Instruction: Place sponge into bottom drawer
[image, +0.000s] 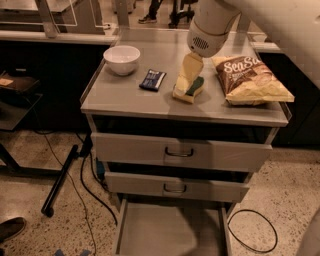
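My gripper (186, 80) hangs low over the middle of the table (150, 102), slightly right of centre between the back edge and the front edge, and its tip is over the sponge (196, 86). The sponge lies directly under me, so the approach is straight down, with no sideways reach. Its long axis runs roughly front to back, with the back end slanted a little to the right; the green layer faces up. I cannot tell how far my claw is open, nor whether it has hold of the sponge.

On the top, 3 other things stand around it: the chip bag (255, 80) near the right edge, the dark blue wrapper (152, 79) just to the left, and the white bowl (121, 57) toward the back left corner. The bottom drawer (170, 230) is pulled out below the front edge, under 2 shut drawers.
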